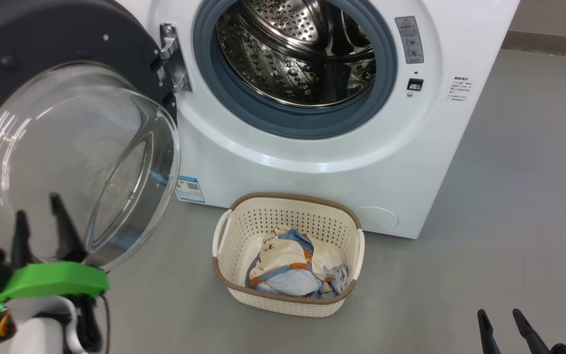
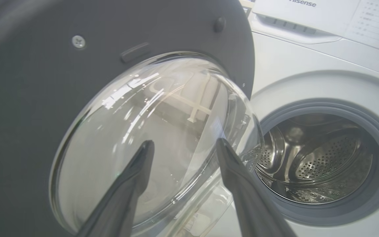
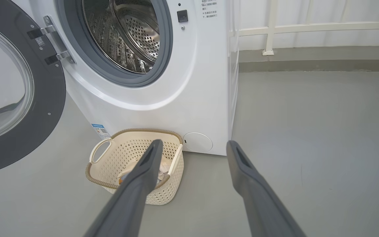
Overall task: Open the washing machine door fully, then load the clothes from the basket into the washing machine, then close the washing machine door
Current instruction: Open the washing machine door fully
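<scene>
My left claw (image 2: 184,142) is spread wide and grips nothing. Its two dark fingers point at the clear glass bowl (image 1: 67,147) of the washing machine door (image 1: 42,44), and I cannot tell whether the tips touch the glass. My right claw (image 3: 194,142) is also spread wide and empty, low over the grey floor (image 1: 509,206), well to the right of the basket (image 1: 288,197).

The door stands swung out to the left on its metal hinge (image 1: 172,59), with the bowl bulging toward me. The mouth of the washing machine (image 1: 312,182) is uncovered, a grey rubber seal (image 1: 293,125) ringing the steel drum (image 1: 293,64).

The basket sits on the floor just in front of the machine, below the drum opening. The clothes (image 1: 293,268) lie inside it, a cream cloth with black marks on top of light blue fabric with orange. The door's lower edge is near the basket's left handle but apart from it. Broad open floor stretches to the right of the basket and the machine.
</scene>
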You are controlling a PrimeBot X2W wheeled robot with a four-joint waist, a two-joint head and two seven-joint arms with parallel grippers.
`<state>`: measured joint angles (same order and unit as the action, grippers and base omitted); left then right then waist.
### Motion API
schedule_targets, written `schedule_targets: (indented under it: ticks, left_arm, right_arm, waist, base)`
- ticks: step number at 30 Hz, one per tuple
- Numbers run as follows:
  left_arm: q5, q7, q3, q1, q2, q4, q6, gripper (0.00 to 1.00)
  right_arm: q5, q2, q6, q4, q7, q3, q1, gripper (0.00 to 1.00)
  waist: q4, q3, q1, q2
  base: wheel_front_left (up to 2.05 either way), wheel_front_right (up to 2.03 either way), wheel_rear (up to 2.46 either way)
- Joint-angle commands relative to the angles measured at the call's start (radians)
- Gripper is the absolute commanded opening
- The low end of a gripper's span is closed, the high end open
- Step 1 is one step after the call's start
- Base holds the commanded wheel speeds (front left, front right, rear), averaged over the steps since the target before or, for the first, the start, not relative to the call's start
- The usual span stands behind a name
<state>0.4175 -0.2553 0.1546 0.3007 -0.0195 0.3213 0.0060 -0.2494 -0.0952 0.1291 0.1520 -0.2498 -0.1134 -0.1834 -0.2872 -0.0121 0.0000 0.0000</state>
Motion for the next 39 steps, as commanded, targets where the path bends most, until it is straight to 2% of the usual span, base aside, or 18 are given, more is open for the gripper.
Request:
schedule_targets:
  ticks: [1,6,13,17,29,39]
  left_arm:
    - [0.005,-0.003,0.014,0.001,-0.031,-0.036,0.006,1.00]
    - [-0.036,0.026,-0.099,-0.056,-0.031,-0.150,0.006,1.00]
    - [-0.060,0.068,-0.207,-0.133,-0.039,-0.220,-0.062,1.00]
    - [-0.055,0.054,-0.231,-0.180,-0.041,-0.210,-0.081,1.00]
    - [-0.041,-0.003,-0.216,-0.286,-0.063,-0.115,-0.114,1.00]
    - [-0.081,-0.006,-0.138,-0.361,-0.044,-0.113,-0.130,1.00]
  right_arm:
    - [-0.012,-0.013,0.002,-0.019,-0.012,0.023,0.025,1.00]
    - [-0.013,-0.011,0.002,-0.024,-0.012,0.027,0.030,1.00]
    - [-0.009,-0.009,0.002,-0.031,-0.012,0.038,0.033,1.00]
    - [-0.007,-0.010,0.002,-0.039,-0.012,0.046,0.042,1.00]
    - [-0.006,-0.023,0.002,-0.052,-0.012,0.095,0.061,1.00]
    - [-0.006,-0.020,0.002,-0.052,-0.012,0.114,0.078,1.00]
  waist:
    - [0.006,0.003,0.0000,0.0000]
    - [0.035,0.011,0.0000,0.0000]
    - [0.102,0.017,0.0000,0.0000]
    - [0.151,0.017,0.0000,0.0000]
    - [0.271,0.019,0.0000,0.0000]
    - [0.297,0.025,0.0000,0.0000]
  base:
    - [0.00,0.00,0.00]
    - [0.00,0.00,0.00]
    - [0.00,0.00,0.00]
    - [0.00,0.00,0.00]
    - [0.00,0.00,0.00]
    - [0.00,0.00,0.00]
